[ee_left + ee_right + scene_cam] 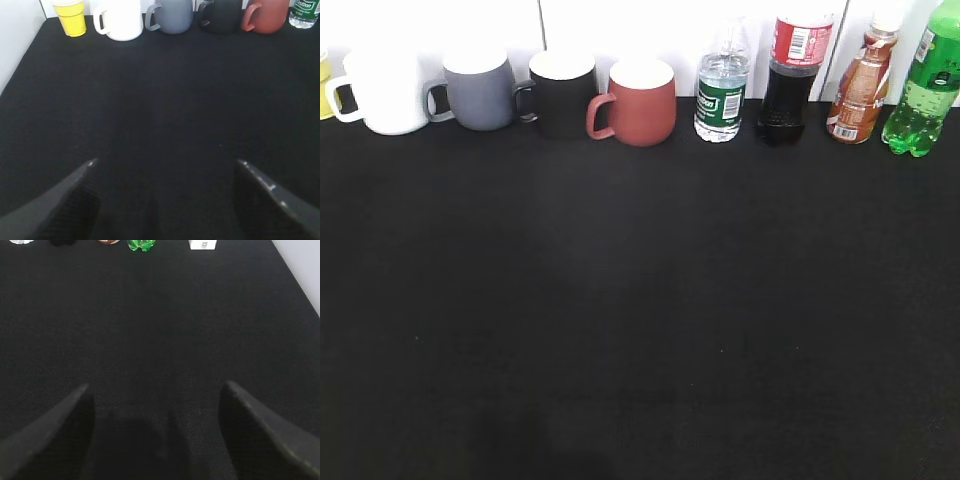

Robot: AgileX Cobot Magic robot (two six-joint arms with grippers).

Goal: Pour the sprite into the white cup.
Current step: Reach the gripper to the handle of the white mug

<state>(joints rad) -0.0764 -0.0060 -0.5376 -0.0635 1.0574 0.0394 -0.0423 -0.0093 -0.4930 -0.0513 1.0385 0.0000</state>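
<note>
At the near edge of the table, both grippers hang high over bare black cloth, neither one showing in the exterior view. The left gripper has its two dark fingers spread wide with nothing between them but the table surface. The right gripper stands the same way, fingers far apart and holding nothing, its shadow pooling on the cloth beneath.

Farther off, the middle of the table carries nothing that either gripper touches; every object stands in one row along the far edge, against the white wall.

In that far row, going from left to right, a yellow cup stands at the far left corner, barely visible at the edge of the exterior view. Just beside it on the right is the white cup, upright, its loop handle turned to the left. Then come a grey mug, a black mug and a red mug, each upright and close to its neighbour.

Right of the mugs stand a clear water bottle with a green label, a dark cola bottle with a red label, and an orange-brown drink bottle. The sprite stands upright at the far right, well apart from the white cup, its lobed green base also showing at the top of the right wrist view. A small white box sits to its right there.
</note>
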